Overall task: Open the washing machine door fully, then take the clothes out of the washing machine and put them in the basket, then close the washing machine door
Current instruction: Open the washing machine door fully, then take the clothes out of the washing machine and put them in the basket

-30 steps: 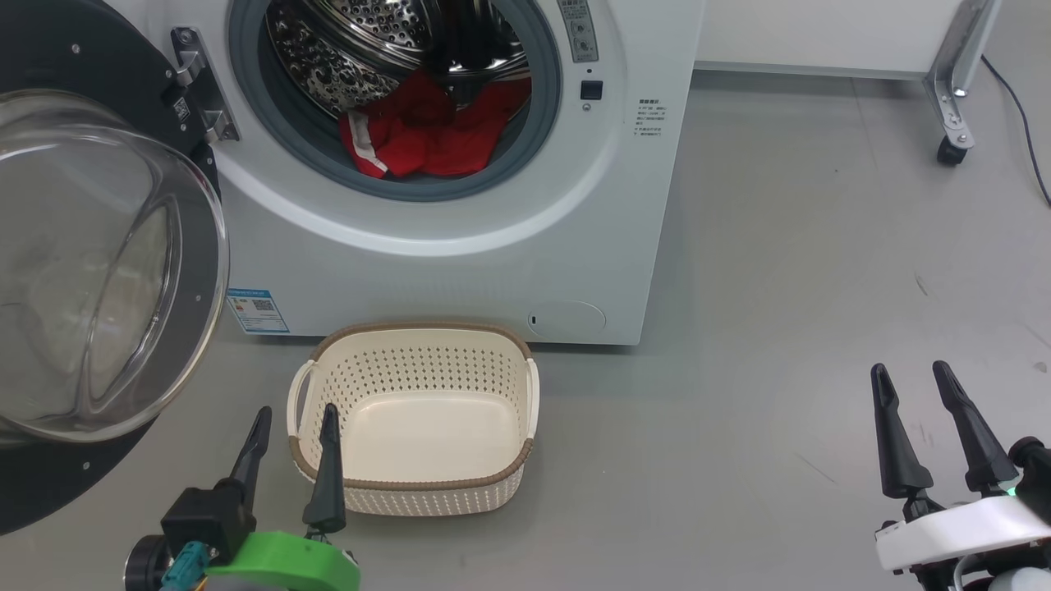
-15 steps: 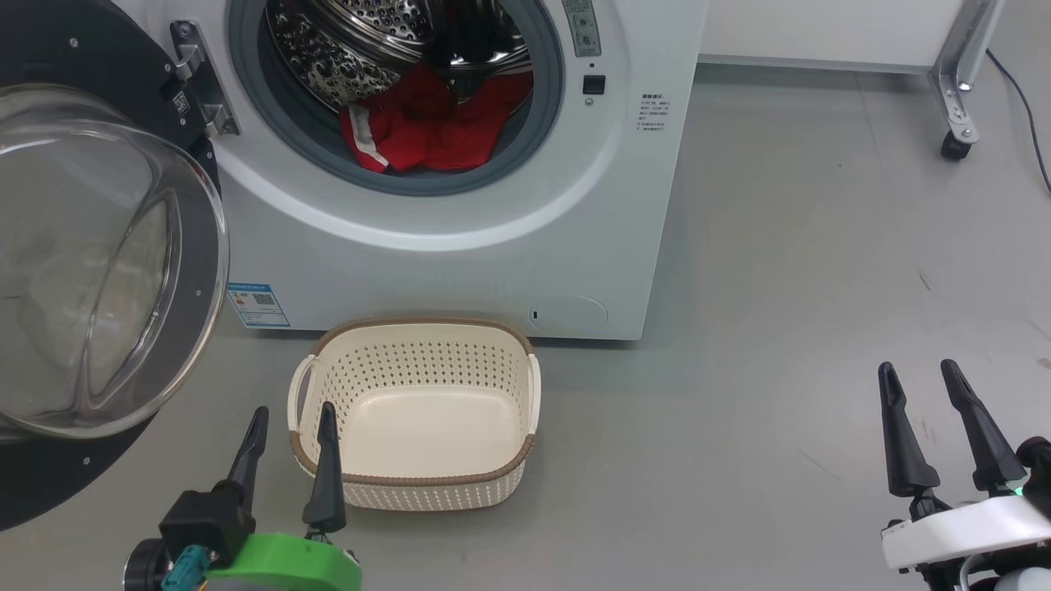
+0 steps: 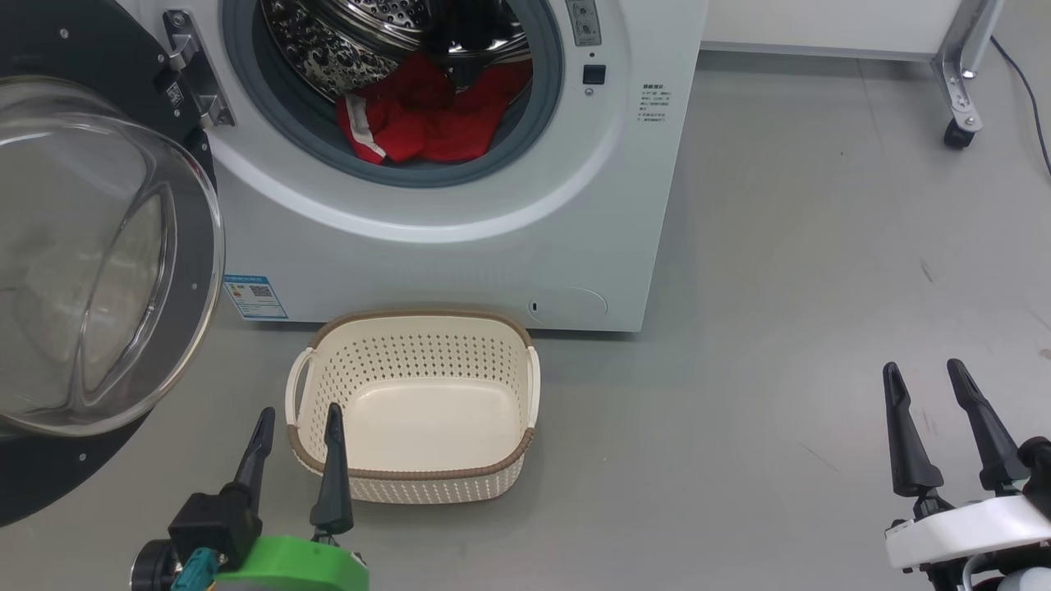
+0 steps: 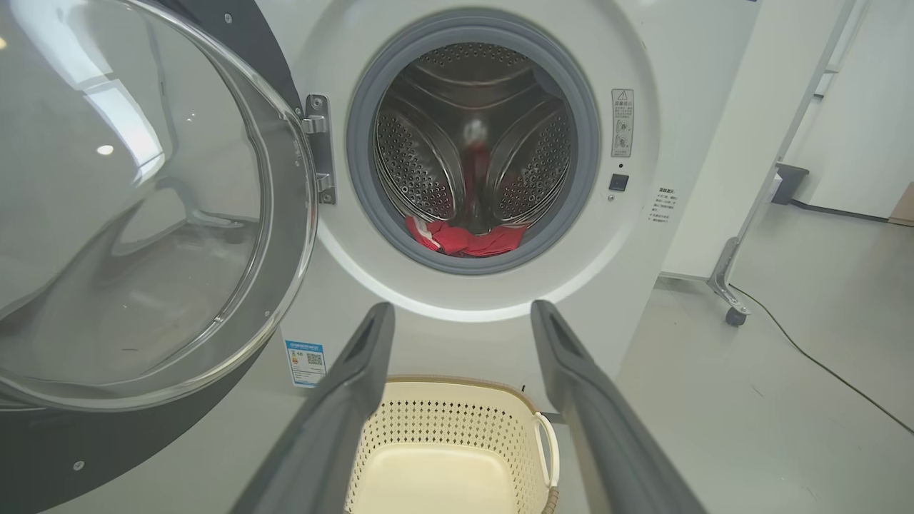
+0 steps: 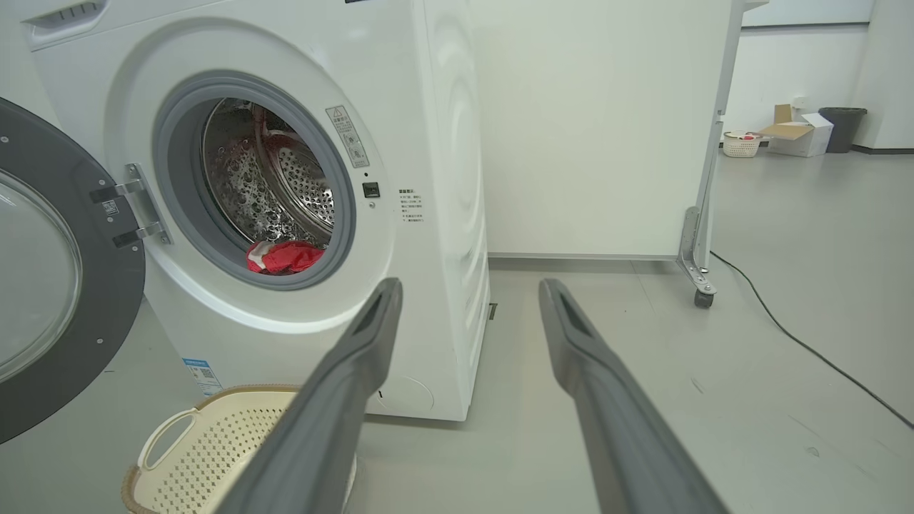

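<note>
The washing machine door [image 3: 107, 263] hangs swung out to the robot's left and looks about as open as it goes, so the step in hand is probably grabbing the clothes [image 3: 419, 123]. The red bundle sits at the bottom front of the drum [image 4: 421, 171], slumped against the grey gasket [image 4: 357, 178] of the washing machine [image 3: 460, 254]. The basket [image 3: 419, 314] sits empty on the floor just in front of the machine, right below the opening.

Both grippers hover low and well back. The left gripper [image 3: 298, 409] is at the basket's near-left corner and the right gripper [image 3: 923, 366] is way off to the right. Each has its fingers spread wide with nothing in them.

The left one looks like the better pick, since its view lines up straight on the drum. Best bet is to go in over the gasket lip, come down on the thickest fold, pinch deep, then lift up and out. The main worry is catching only the white trim and dragging the rest.
</note>
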Controlling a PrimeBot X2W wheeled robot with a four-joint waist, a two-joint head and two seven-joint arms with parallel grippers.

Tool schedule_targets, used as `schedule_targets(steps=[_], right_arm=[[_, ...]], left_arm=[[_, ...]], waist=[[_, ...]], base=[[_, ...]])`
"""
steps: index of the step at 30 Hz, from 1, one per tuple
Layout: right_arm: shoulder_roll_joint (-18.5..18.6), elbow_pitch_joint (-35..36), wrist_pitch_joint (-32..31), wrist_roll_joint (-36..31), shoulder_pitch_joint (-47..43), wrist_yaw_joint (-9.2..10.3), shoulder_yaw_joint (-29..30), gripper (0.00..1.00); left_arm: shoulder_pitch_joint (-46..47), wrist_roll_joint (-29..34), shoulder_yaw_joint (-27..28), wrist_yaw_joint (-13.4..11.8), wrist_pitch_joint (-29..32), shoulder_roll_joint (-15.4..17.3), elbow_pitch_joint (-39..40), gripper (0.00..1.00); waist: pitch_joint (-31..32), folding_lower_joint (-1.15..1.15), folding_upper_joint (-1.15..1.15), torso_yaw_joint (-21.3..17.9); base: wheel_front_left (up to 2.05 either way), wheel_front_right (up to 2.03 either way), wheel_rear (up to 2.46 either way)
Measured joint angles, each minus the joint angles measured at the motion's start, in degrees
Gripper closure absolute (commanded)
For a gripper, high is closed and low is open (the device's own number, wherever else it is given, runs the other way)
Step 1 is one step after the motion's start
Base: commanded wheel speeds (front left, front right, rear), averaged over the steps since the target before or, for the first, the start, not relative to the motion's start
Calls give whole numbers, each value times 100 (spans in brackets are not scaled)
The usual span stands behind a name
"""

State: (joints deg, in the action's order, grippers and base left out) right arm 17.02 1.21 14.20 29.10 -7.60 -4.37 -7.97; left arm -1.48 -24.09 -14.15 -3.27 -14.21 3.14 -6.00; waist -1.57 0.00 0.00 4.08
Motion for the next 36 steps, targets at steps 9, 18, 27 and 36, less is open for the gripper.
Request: schedule_targets(steps=[9,18,27,36], right_arm=[[-33,-34,0,-5,0,8,15,0],[-35,-63,0,-5,1,4,18,0],[-65,-81,0,-5,2,-3,23,0],[-80,-112,0,-5,2,-9,40,0]], left_arm=[[1,66,-44,-5,0,-2,2,0],[1,65,-69,-48,-1,-7,2,0],[1,30,-172,2,-5,-14,100,0],[1,30,-171,2,-5,-19,107,0]], waist=[[-28,0,0,-36],[-43,0,0,-57],[-91,0,0,-67],[-101,0,0,-69]], base=[[0,0,0],[0,0,0],[4,-4,0],[37,-37,0]])
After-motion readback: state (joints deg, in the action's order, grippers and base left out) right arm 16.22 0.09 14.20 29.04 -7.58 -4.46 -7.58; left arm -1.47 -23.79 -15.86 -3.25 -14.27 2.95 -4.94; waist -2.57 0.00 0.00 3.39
